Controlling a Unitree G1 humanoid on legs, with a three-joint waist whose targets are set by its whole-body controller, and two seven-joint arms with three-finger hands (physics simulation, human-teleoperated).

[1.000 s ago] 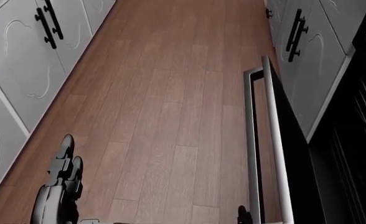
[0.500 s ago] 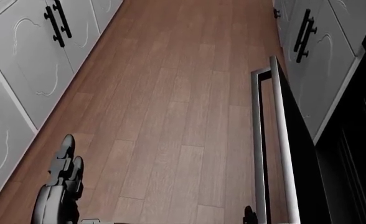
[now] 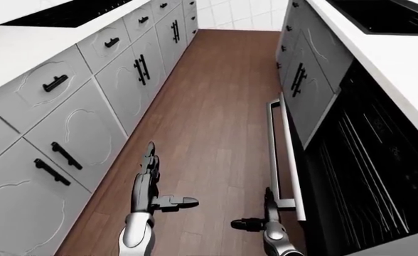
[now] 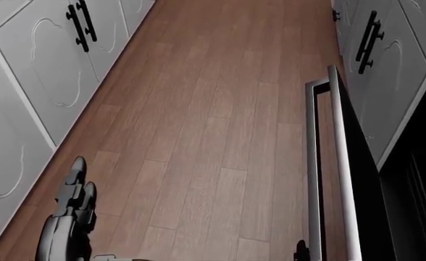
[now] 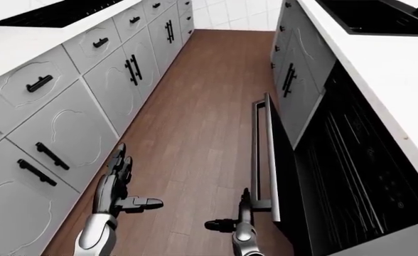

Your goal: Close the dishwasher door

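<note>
In the left-eye view the left hand (image 3: 150, 184) is hanging over the wood floor (image 3: 223, 96) with fingers spread wide, holding nothing, well apart from anything; to its right the right hand (image 3: 266, 216) is also standing open and empty, fingers just beside the near end of the bar handle (image 3: 272, 144); further right the dishwasher door (image 3: 289, 154) is lying lowered and open, its dark racked interior (image 3: 365, 170) showing. The risk, as I judge it: the open fingers could be slipping off the handle's end during the lift, letting the door drop, or the thumb could be getting pinched between door and cabinet.
</note>
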